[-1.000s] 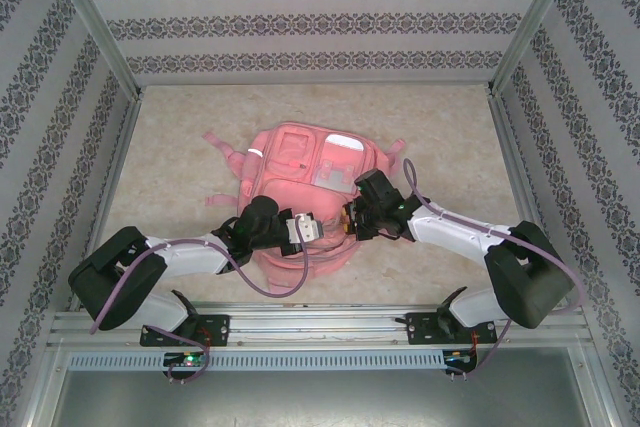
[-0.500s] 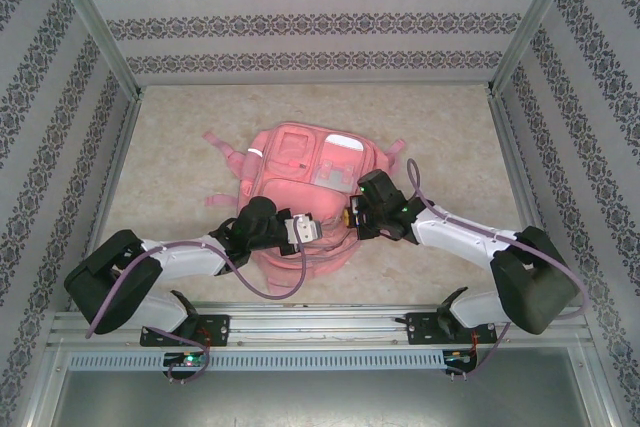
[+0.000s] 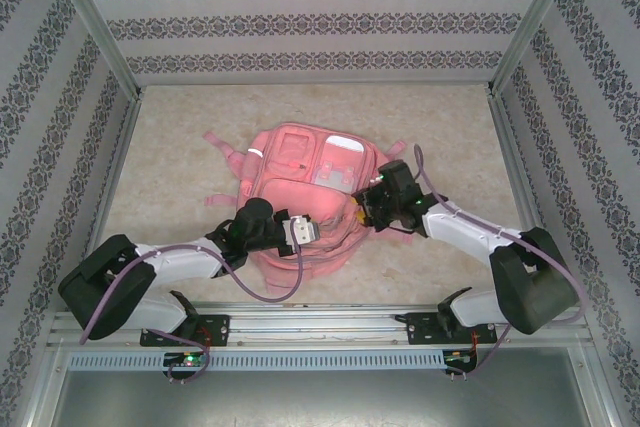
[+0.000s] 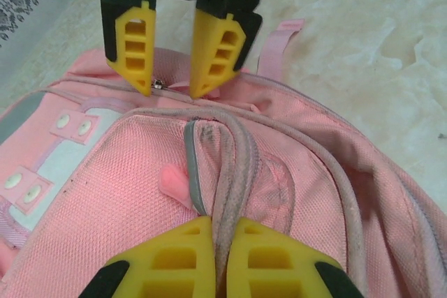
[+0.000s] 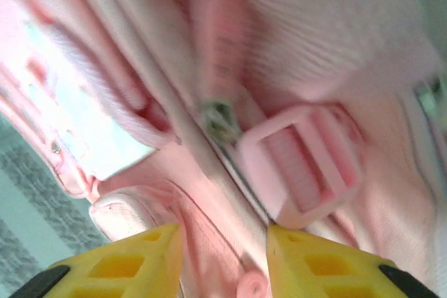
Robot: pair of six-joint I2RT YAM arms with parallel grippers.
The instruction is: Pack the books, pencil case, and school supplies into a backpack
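The pink backpack (image 3: 300, 182) lies flat in the middle of the table, pockets up. My left gripper (image 3: 316, 231) is at its near end, shut on a raised fold of the zip seam (image 4: 234, 165). My right gripper (image 3: 361, 213) is against the backpack's right side. Its yellow fingers (image 5: 122, 263) stand open over pink fabric, with a metal zip pull (image 5: 220, 118) and a pink strap buckle (image 5: 300, 172) just beyond them. In the left wrist view the right gripper (image 4: 170, 91) hangs open over the far seam. The books, pencil case and school supplies are out of view.
Patterned walls close the table in on three sides. A metal rail (image 3: 320, 322) runs along the near edge by the arm bases. Pink straps (image 3: 222, 144) trail off the backpack's far left corner onto the beige tabletop (image 3: 180, 167).
The right gripper has slid a little rightwards and further back along the backpack's side, and its jaws have opened. The left gripper has kept its hold in the same place.
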